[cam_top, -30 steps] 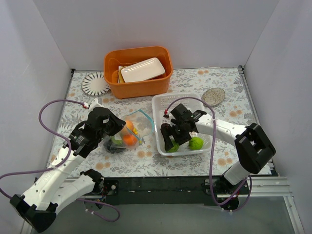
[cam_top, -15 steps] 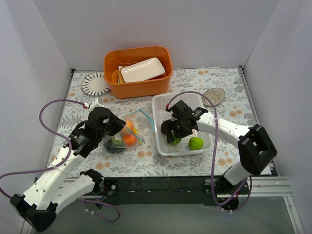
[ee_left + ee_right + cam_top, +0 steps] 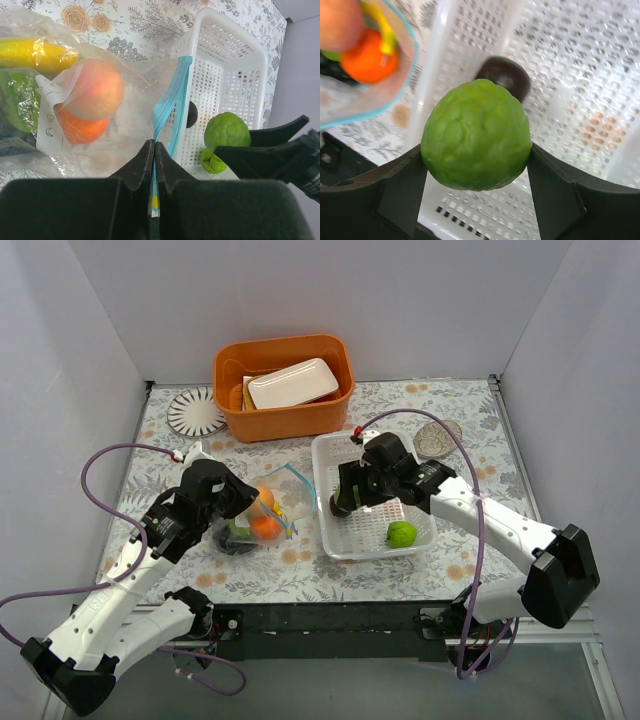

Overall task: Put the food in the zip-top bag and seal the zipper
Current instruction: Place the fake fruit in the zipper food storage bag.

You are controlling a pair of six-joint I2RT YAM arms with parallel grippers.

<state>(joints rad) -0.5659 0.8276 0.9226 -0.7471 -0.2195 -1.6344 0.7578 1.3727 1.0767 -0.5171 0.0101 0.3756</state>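
My left gripper [image 3: 154, 147] is shut on the teal-blue zipper [image 3: 172, 97] at the mouth of the clear zip-top bag [image 3: 283, 490], holding the mouth open toward the basket. Inside the bag lie a peach [image 3: 97, 90], an orange [image 3: 80, 125], a banana [image 3: 30, 50] and a green leaf [image 3: 20, 95]. My right gripper [image 3: 476, 150] is shut on a green lime [image 3: 476, 132], lifted over the left end of the white basket [image 3: 395, 445]. A second lime [image 3: 402, 533] and a dark plum [image 3: 505, 75] remain in the basket.
An orange bin [image 3: 283, 410] holding a white dish [image 3: 292, 383] stands at the back. A striped plate [image 3: 195, 412] lies at the back left and a speckled dish [image 3: 438, 437] at the back right. White walls enclose the table.
The right gripper closed on a lime at the basket's near left corner and lifted it up and back. The left gripper and bag stayed still.
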